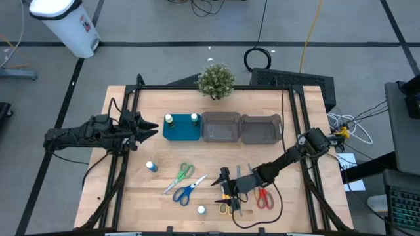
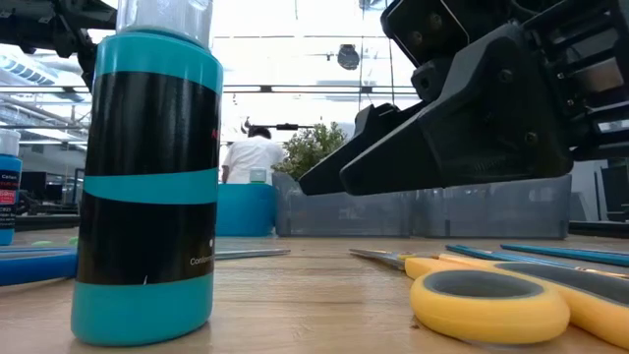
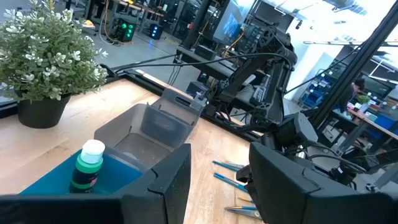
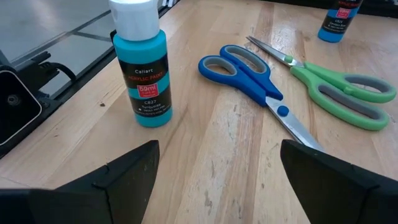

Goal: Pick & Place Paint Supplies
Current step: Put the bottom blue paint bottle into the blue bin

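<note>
Progress approx halfway on bottles, nothing else sorted yet, as far as the views show. Tray [image 1: 182,133] at the back of the desk [image 1: 125,190] holds two bottles: light green bottle [image 1: 168,120] and green bottle [image 1: 194,118], both upright inside it. Two grey bins [image 1: 221,128] beside the tray look bare in the high view.

Left to do, all loose on the desk:
- small blue bottle [image 1: 151,166], upright, left of the scissors, well apart from the tray.
- teal bottle [image 1: 201,210], upright near the front edge.
- green scissors [image 1: 184,172] and blue scissors [image 1: 187,190], lying side by side, mid-desk.
- yellow scissors [image 1: 226,208] and red scissors [image 1: 264,198], front right, partly under the right arm.
- brushes [image 1: 251,172], thin blue sticks near the right arm; count unclear.

Right tool [image 1: 225,179] hangs low over the front of the desk w/ jaws wide, holding nothing; wrist view puts the teal bottle and blue scissors just ahead of it. My guess: teal bottle is the next pick, since it faces the open jaws.

Left tool [image 1: 149,126] sits just left of the tray, jaws part open, nothing between them; the green bottle shows beyond its fingers, not gripped.

So: two bottles placed, two bottles plus four scissors plus brushes still to go.
</note>
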